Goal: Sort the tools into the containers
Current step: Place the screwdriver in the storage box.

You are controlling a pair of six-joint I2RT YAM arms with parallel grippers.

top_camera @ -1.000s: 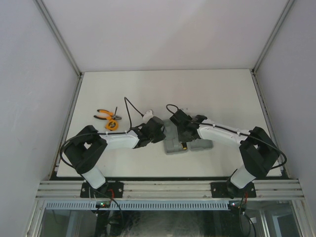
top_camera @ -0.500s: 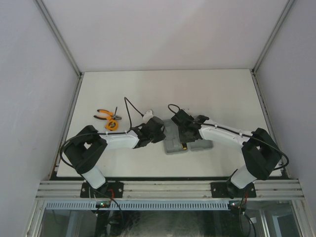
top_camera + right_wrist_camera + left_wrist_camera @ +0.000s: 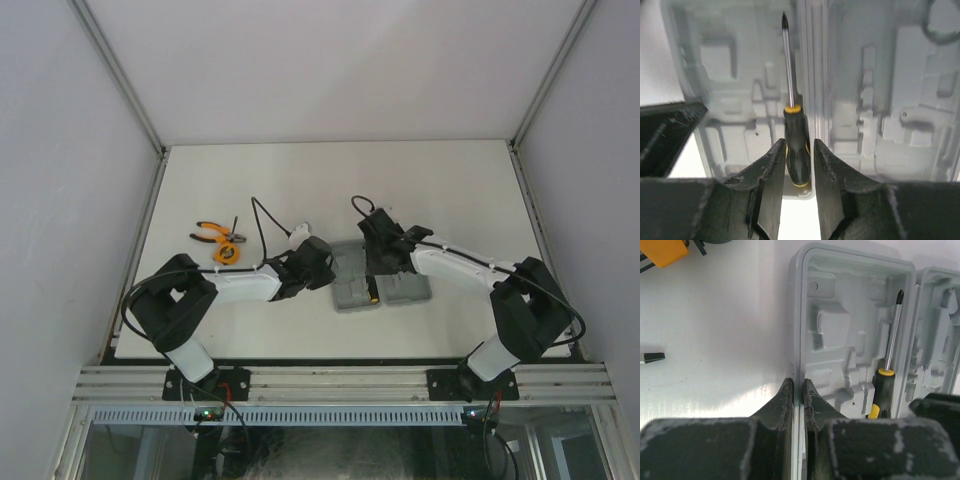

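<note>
Up top, the external camera sits high behind both arm bases [image 3: 205, 383], looking down and forward across the whole counter [image 3: 250, 180], wide and far off. Down low, the left wrist camera peers past the left gripper [image 3: 797, 385], right up close on the tool case [image 3: 840, 325], and the right wrist camera hangs just as close behind the right gripper [image 3: 799, 145]; both catch the same screwdriver [image 3: 883, 385] beside the case's hinge.
</note>
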